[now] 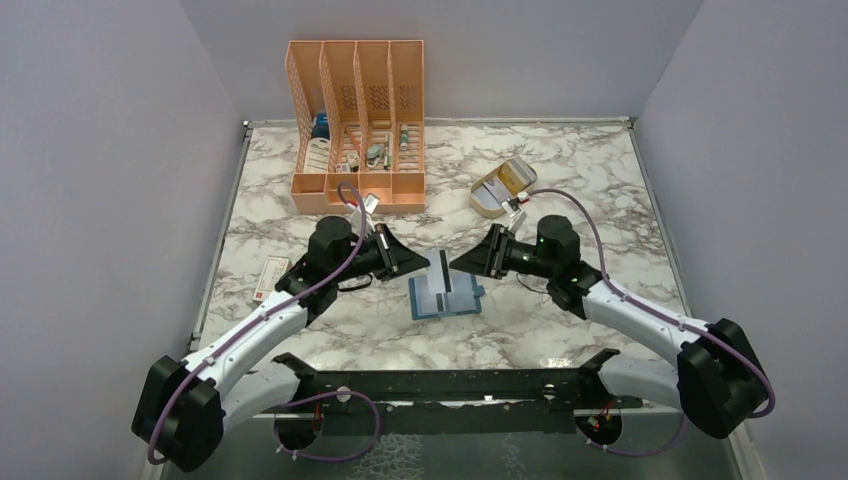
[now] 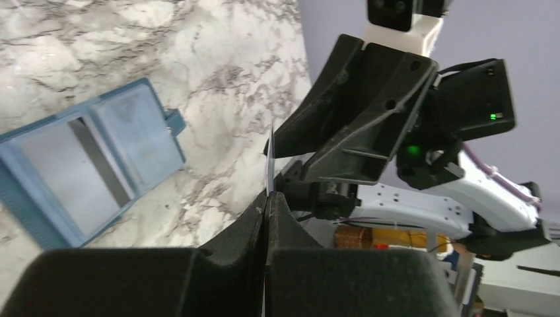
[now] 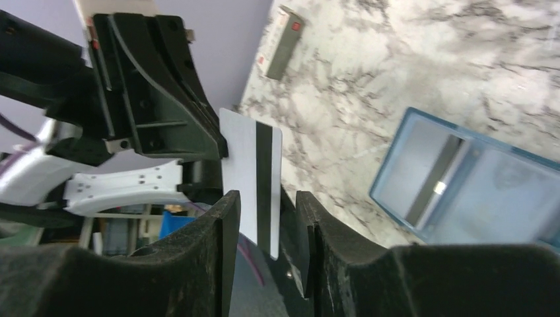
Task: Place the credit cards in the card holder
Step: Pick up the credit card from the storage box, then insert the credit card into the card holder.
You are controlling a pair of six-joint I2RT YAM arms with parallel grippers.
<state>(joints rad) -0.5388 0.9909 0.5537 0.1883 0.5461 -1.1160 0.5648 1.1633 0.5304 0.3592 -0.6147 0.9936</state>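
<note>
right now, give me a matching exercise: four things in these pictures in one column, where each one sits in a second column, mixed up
Things
1. striped card
2. card holder
3. white-and-red box
4. orange file rack

Places
A. standing at the far side, near the back wall
B. lying open and flat, midway between the two arms
C. gripped in the left jaws
D. lying flat at the left side, near the left wall

Pairs: 1-C, 2-B, 3-D, 4-A
</note>
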